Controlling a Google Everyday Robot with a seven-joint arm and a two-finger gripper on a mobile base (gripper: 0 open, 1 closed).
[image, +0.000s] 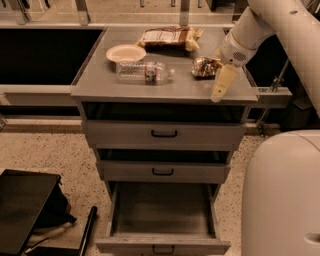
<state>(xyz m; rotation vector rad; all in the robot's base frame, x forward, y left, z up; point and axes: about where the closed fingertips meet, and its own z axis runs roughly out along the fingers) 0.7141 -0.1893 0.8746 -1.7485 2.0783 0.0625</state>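
The gripper (220, 86) hangs over the near right corner of the grey cabinet top (115, 89), just beside a small snack bag (205, 66). It is open, and I see nothing in its grasp. A water bottle (144, 71) lies to the left. Below, the bottom drawer (162, 212) stands pulled out over the speckled floor (55, 150).

A gray desk (100, 84) (bottom drawer (162, 212) open) stands on a speckled floor (50, 150); the end effector (217, 95) hangs over its right edge.
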